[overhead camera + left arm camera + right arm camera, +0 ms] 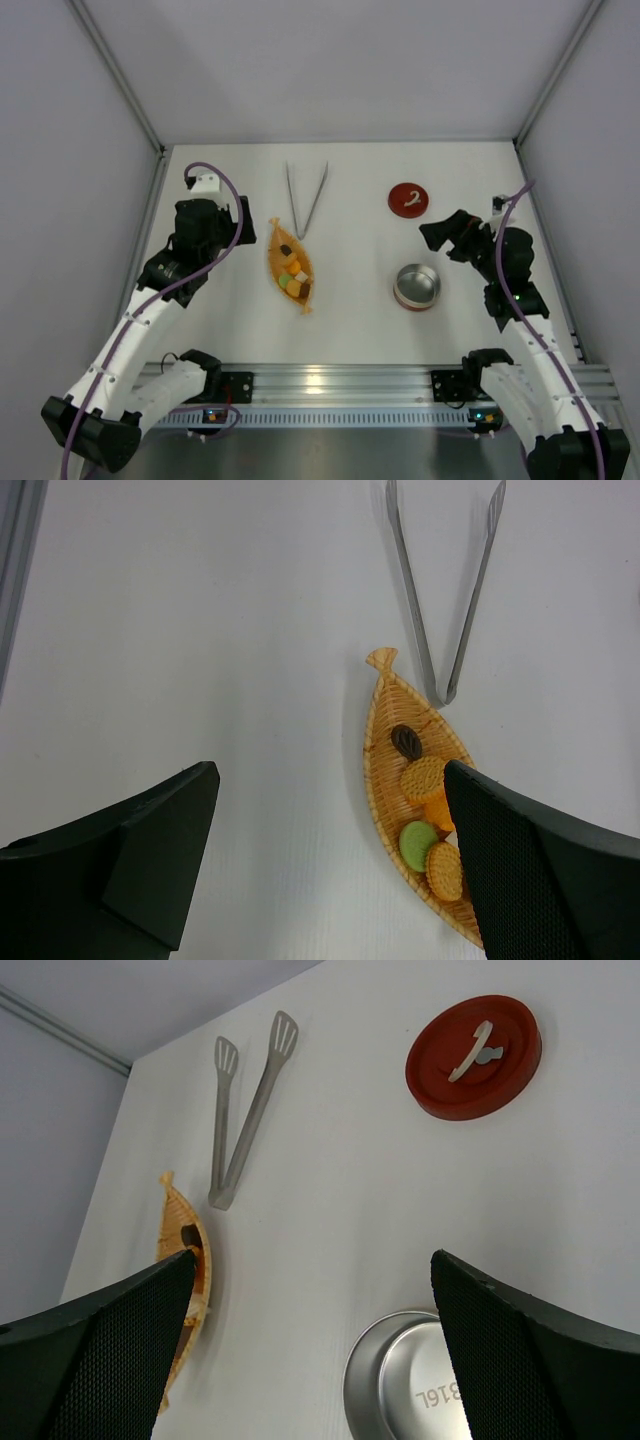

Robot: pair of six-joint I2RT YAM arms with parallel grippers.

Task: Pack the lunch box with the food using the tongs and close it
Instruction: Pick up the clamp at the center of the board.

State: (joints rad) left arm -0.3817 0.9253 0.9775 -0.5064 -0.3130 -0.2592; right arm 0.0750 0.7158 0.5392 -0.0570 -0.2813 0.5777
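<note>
The left gripper [330,775] and right gripper [312,1260] both hang wide open, holding nothing. A small round shiny steel tin [417,287] sits empty near the right one. The small biscuit-like food pieces [423,778] lie in an orange leaf-shaped woven dish [385,710]. Farther back, long thin silver tongs [250,1120] lie just beside the dish's tip. A flat red round lid [408,199] lies apart from the tin.

- The top camera is looking steeply down from above and behind the arm bases [205,378], from far off, taking in the whole table [355,290].
- The left wrist camera is hanging close above the table, facing twelve o'clock over the leaf dish [400,705] and tongs [414,605].
- The right wrist camera is looking low toward eleven o'clock, sharing both with the left view and adding the lid [500,1070] and tin [400,1360].
</note>
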